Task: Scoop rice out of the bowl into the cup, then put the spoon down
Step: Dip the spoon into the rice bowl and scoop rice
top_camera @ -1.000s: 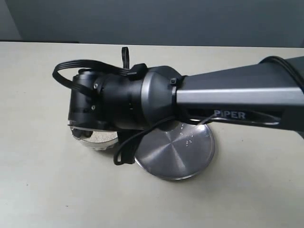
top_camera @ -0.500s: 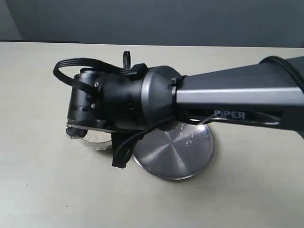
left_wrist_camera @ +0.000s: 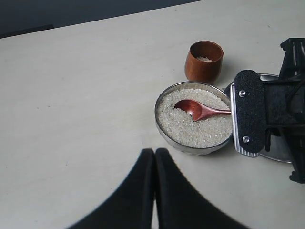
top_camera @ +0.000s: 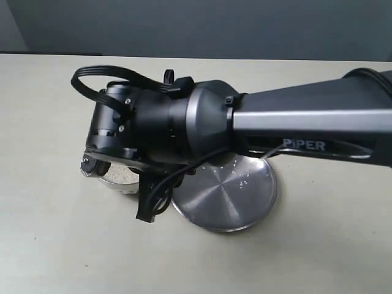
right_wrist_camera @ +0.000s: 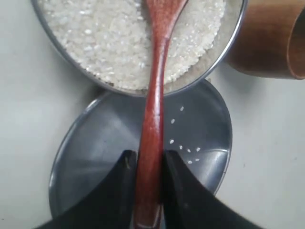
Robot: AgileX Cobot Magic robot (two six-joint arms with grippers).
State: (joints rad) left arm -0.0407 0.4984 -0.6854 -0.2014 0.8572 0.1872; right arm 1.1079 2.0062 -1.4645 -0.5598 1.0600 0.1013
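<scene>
The steel bowl [left_wrist_camera: 189,149] holds a heap of white rice [left_wrist_camera: 181,129]. The reddish spoon [left_wrist_camera: 200,110] lies with its oval end on the rice and its handle [right_wrist_camera: 152,114] reaching out over the rim. My right gripper [right_wrist_camera: 148,161] is shut on the handle's end, above the flat plate. The brown cup [left_wrist_camera: 204,61] stands just beyond the bowl with a little rice inside. My left gripper [left_wrist_camera: 155,152] is shut on nothing, apart from the bowl on the side away from the cup. In the exterior view the right arm hides most of the bowl [top_camera: 119,182] and all of the cup.
A flat steel plate [top_camera: 233,196] touches the bowl's side, with a few stray grains [right_wrist_camera: 183,147] on it. Bare beige table [left_wrist_camera: 71,95] spreads around; a dark wall lies behind.
In the exterior view my right arm's wrist has shifted left and slightly down over the bowl, its cable swinging with it. The spoon stays gripped.
</scene>
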